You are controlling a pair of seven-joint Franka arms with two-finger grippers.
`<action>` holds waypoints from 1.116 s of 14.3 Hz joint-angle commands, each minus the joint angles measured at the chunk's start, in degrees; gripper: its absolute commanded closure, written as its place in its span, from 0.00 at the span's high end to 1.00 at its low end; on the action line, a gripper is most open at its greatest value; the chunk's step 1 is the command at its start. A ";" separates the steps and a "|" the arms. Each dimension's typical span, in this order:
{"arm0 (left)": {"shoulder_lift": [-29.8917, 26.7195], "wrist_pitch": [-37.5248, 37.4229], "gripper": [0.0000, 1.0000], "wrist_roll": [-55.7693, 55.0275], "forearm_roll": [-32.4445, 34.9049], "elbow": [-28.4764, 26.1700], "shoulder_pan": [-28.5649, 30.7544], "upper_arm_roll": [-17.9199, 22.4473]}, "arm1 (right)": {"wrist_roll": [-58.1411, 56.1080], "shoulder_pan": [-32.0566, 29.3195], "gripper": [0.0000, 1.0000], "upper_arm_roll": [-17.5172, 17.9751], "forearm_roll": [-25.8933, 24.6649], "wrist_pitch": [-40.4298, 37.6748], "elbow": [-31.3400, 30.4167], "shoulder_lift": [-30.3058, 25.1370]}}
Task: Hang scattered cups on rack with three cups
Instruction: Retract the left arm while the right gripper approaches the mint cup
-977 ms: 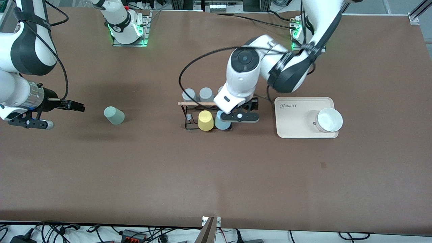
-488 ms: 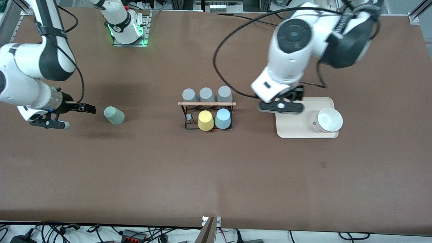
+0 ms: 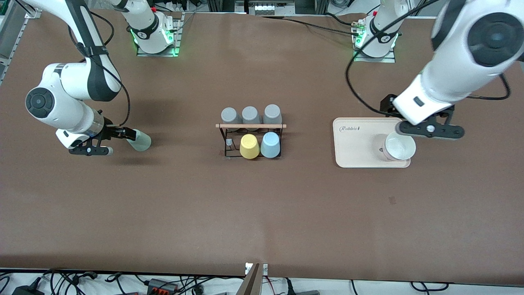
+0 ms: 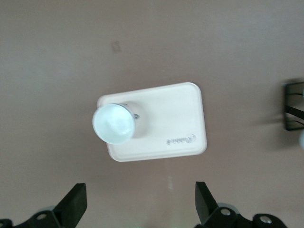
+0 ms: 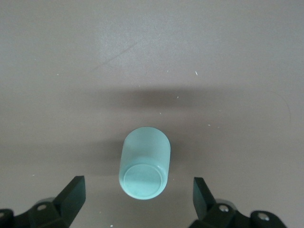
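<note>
**Toward the right arm's end: sage cup upside down, both grippers spread**

Toward the right arm's end of the table I see the right gripper low, fingers spread wide, holding nothing, right at the pale sage green cup. That cup stands upside down on the table; in the right wrist view its base faces the camera, between the fingertips and apart from both. Mid-table stands the rack, wooden rod across the top. Three grey cups sit along its farther row; the yellow cup and light blue cup sit side by side on the nearer row. Toward the left arm's end, I see the cream tray carrying a white cup near its outer edge. Left gripper hangs over that edge of the tray, fingers wide apart, empty.
</note>
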 commanded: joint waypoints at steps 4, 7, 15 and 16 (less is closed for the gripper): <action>-9.88 0.38 1.00 15.02 -7.09 -8.37 -4.55 17.10 | -2.52 -1.08 1.00 -0.05 -0.02 6.33 -2.14 3.00; -13.93 8.61 1.00 16.18 -7.09 -15.48 -7.21 22.07 | -2.34 -1.08 1.00 0.04 0.24 7.93 -2.59 4.23; -16.14 10.15 1.00 15.66 -8.76 -17.01 -6.84 20.21 | -1.46 -1.08 1.00 0.04 0.77 7.58 -5.75 2.74; -15.88 9.96 1.00 15.66 -8.32 -16.14 -9.13 22.22 | -1.46 -1.43 1.00 0.04 0.77 7.67 -6.27 2.65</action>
